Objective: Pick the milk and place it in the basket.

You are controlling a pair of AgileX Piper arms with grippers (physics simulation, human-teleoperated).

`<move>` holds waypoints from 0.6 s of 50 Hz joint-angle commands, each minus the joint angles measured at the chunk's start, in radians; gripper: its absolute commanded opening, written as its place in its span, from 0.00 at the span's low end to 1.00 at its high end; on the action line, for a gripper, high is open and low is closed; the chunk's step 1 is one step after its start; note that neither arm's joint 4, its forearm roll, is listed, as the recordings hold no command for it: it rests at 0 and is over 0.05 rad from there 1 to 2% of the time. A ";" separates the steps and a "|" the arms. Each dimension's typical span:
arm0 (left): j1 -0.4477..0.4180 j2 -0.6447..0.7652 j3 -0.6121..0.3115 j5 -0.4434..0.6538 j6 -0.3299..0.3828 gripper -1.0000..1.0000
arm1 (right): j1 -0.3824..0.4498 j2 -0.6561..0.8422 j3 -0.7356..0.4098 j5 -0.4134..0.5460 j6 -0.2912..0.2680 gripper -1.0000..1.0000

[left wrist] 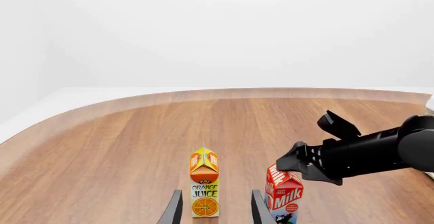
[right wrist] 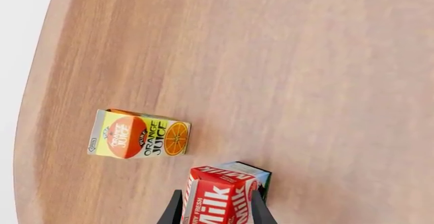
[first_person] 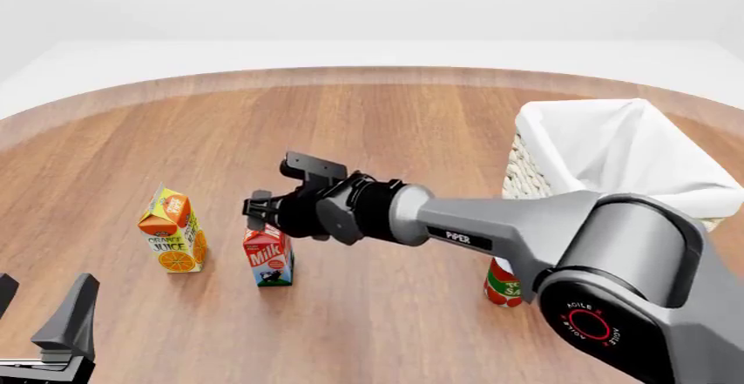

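Observation:
The milk (first_person: 268, 260), a small carton with a red gable top, stands upright on the wooden table (first_person: 384, 131). My right gripper (first_person: 265, 220) hangs directly over it, open, one finger on each side of the red top. In the right wrist view the milk (right wrist: 220, 193) sits between the spread fingers of the right gripper (right wrist: 217, 211); the left wrist view shows the milk (left wrist: 285, 198) under the right gripper (left wrist: 288, 167). The basket (first_person: 524, 166), cream wicker with a white lining, stands at the far right. My left gripper (first_person: 47, 323) waits open near the front left edge, holding nothing.
An orange juice carton (first_person: 172, 232) stands upright just left of the milk, a small gap between them, and straight ahead of the left gripper (left wrist: 215, 211). A red tomato can (first_person: 503, 286) stands in front of the basket, partly hidden behind the right arm.

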State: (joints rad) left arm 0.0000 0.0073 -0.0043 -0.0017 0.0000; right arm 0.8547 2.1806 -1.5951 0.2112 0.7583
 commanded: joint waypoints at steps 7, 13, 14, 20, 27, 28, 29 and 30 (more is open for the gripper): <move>0.000 0.000 0.000 0.000 0.000 1.00 | 0.013 0.025 -0.022 0.000 0.011 1.00; 0.000 0.000 0.000 0.000 0.000 1.00 | 0.013 0.033 -0.028 -0.001 0.013 1.00; 0.000 0.000 0.000 0.000 0.000 1.00 | 0.013 0.035 -0.028 -0.001 0.015 1.00; 0.000 0.000 0.000 0.000 0.000 1.00 | 0.014 0.048 -0.032 -0.005 0.022 1.00; 0.000 0.000 0.000 0.000 0.000 1.00 | 0.004 0.054 -0.028 -0.013 0.024 1.00; 0.000 0.000 0.000 0.000 0.000 1.00 | 0.003 0.054 -0.028 -0.014 0.024 1.00; 0.000 0.000 0.000 0.000 0.000 1.00 | 0.003 0.055 -0.027 -0.016 0.025 1.00; 0.000 0.000 0.000 0.000 0.000 1.00 | 0.003 0.054 -0.028 -0.017 0.022 1.00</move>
State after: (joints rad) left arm 0.0000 0.0073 -0.0043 -0.0017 0.0000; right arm 0.8635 2.2227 -1.6237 0.2017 0.7766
